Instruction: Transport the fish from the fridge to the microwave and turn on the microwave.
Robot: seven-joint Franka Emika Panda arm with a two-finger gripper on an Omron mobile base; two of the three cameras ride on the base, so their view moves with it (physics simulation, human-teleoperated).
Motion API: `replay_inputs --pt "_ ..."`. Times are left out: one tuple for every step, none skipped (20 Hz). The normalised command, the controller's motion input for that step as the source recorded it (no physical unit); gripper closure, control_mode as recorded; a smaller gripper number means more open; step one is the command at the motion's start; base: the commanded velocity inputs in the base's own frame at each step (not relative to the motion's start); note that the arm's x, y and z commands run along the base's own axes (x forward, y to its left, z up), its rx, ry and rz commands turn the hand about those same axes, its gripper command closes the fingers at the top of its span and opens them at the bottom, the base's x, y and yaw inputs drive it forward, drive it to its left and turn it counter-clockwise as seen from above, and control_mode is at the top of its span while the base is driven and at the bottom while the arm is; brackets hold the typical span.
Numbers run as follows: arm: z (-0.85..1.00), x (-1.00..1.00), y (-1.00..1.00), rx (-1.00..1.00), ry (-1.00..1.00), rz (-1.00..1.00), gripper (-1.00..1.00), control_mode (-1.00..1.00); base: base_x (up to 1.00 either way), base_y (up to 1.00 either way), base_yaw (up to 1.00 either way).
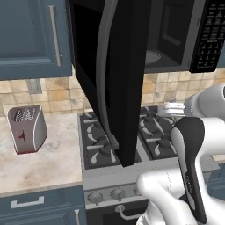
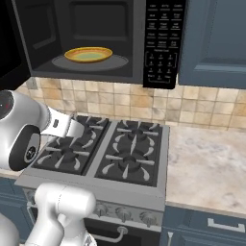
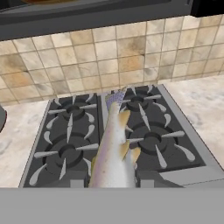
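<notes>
One fish [image 3: 114, 148] apparently clenched in gripper | over stove [image 3: 148, 135] | microwave [image 2: 96, 43] open

A toaster [image 1: 27, 128] stands left of the stove [image 2: 115, 153].

One black microwave [image 2: 96, 43] hangs with its door swung open, and on its grey round tray sits one yellow-rimmed plate [image 2: 89, 54] at about 9 o'clock from the one keypad panel of white-marked buttons [image 2: 163, 41]. One long pale silvery fish [image 3: 114, 148] stretches toward 12 o'clock in the hand view. One black gas stove [image 2: 110, 151] carries four burners with grey grates, and four round grey knobs show along its front at 6 o'clock. One chrome two-slot toaster [image 1: 27, 128] stands at 9 o'clock in the left base view. Two dark blue upper cabinet doors appear, one per base view [image 1: 33, 37] [image 2: 216, 43].
</notes>
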Motion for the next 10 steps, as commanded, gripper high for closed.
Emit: replay_inputs --pt "0.0 0.0 0.0 0.0 0.0 0.0 1.0 1.0 0.0 0.07 0.0" --pt "0.0 0.0 0.0 0.0 0.0 0.0 1.0 1.0 0.0 0.0 0.0" --pt "0.0 0.0 0.0 0.0 0.0 0.0 1.0 1.0 0.0 0.02 0.0" --pt "0.0 0.0 0.0 0.0 0.0 0.0 1.0 1.0 0.0 0.0 0.0" --pt "0.0 0.0 0.0 0.0 0.0 0.0 1.0 1.0 0.0 0.0 0.05" --pt "0.04 0.0 0.0 0.0 -0.21 0.06 1.0 -1.0 0.0 0.0 0.0" --pt "0.13 0.0 0.0 0.0 -0.23 0.05 1.0 -1.0 0.0 0.0 0.0" --pt "0.16 0.0 0.0 0.0 -0.23 0.06 1.0 -1.0 0.0 0.0 0.0" --pt "0.21 0.0 0.0 0.0 -0.22 0.07 1.0 -1.0 0.0 0.0 0.0" --pt "0.26 0.0 0.0 0.0 -0.2 0.06 1.0 -1.0 0.0 0.0 0.0"
